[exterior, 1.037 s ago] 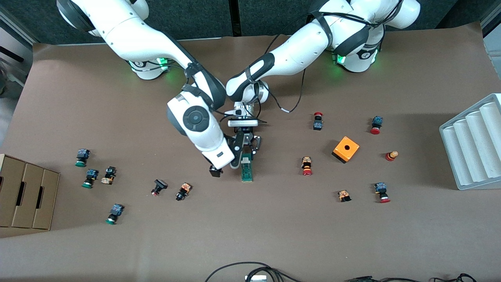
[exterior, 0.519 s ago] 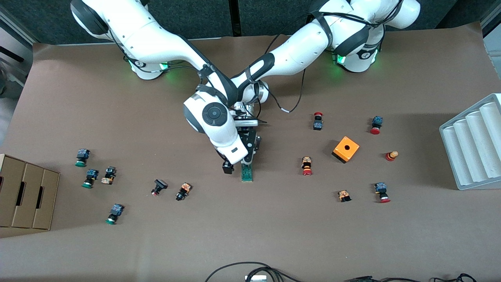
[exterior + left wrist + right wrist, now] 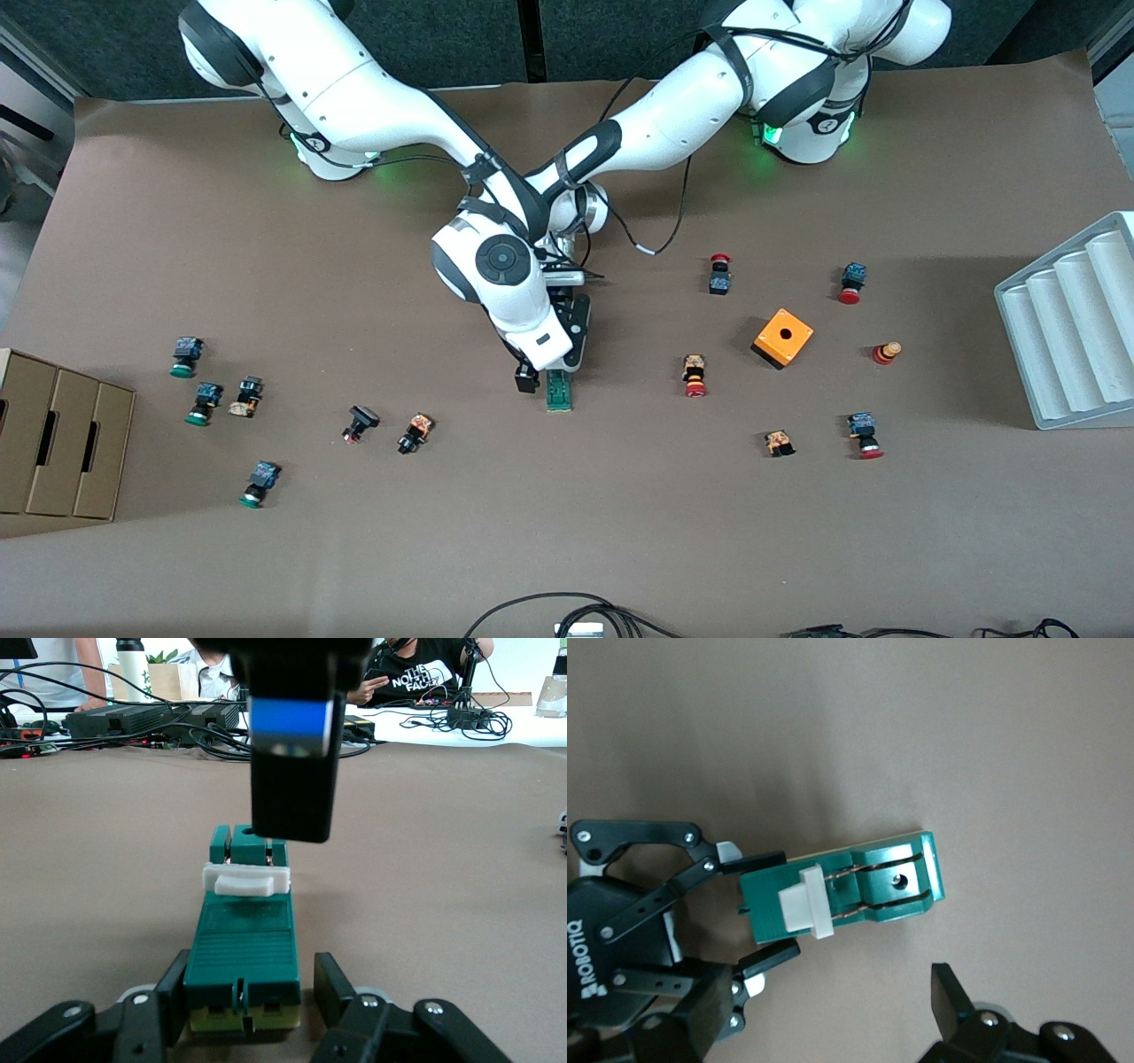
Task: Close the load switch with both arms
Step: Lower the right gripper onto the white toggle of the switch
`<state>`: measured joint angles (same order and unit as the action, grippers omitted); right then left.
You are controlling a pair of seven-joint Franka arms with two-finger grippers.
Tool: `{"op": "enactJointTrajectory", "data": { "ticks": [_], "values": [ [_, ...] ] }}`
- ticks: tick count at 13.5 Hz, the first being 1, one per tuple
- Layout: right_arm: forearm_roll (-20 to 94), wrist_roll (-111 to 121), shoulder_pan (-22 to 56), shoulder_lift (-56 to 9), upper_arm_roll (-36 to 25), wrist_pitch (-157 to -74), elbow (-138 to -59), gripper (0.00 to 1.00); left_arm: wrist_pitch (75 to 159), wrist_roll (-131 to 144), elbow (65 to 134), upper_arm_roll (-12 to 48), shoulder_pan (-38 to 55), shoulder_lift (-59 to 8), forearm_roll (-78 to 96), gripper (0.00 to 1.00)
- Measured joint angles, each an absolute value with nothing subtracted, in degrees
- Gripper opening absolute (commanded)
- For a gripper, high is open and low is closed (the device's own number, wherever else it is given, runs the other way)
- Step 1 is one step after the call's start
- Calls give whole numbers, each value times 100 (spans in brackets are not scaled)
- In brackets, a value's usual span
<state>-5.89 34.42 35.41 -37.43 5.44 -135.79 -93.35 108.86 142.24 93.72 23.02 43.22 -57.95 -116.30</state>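
The green load switch (image 3: 559, 391) lies mid-table, its white sliding piece (image 3: 245, 879) across its top. My left gripper (image 3: 565, 347) is low over the switch's end farther from the front camera. Its fingers (image 3: 170, 992) bracket that end: one touches it, and a thin gap shows at the other. The right wrist view shows the switch (image 3: 877, 886) and the left gripper (image 3: 764, 912) astride it. My right gripper (image 3: 529, 377) hangs open above the table beside the switch, toward the right arm's end. One of its fingers (image 3: 292, 753) hovers beside the switch's nearer end.
An orange cube with a hole (image 3: 782, 337) and several red-capped push buttons (image 3: 695, 376) lie toward the left arm's end, with a grey ridged tray (image 3: 1067, 328) at the edge. Green-capped buttons (image 3: 205, 403) and a cardboard box (image 3: 58, 434) lie toward the right arm's end.
My right arm has moved a little down and toward the switch, and its gripper now hangs right beside it. My left gripper's fingers have stayed around the switch's end.
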Motion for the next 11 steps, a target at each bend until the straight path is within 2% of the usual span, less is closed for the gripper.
{"op": "enactJointTrajectory", "data": {
  "ticks": [11],
  "values": [
    [-589,3406,3703,-3966,426,-13929,-9329,99,10886,14224,9371,2302,4322,-5795,-11630,63]
  ]
}}
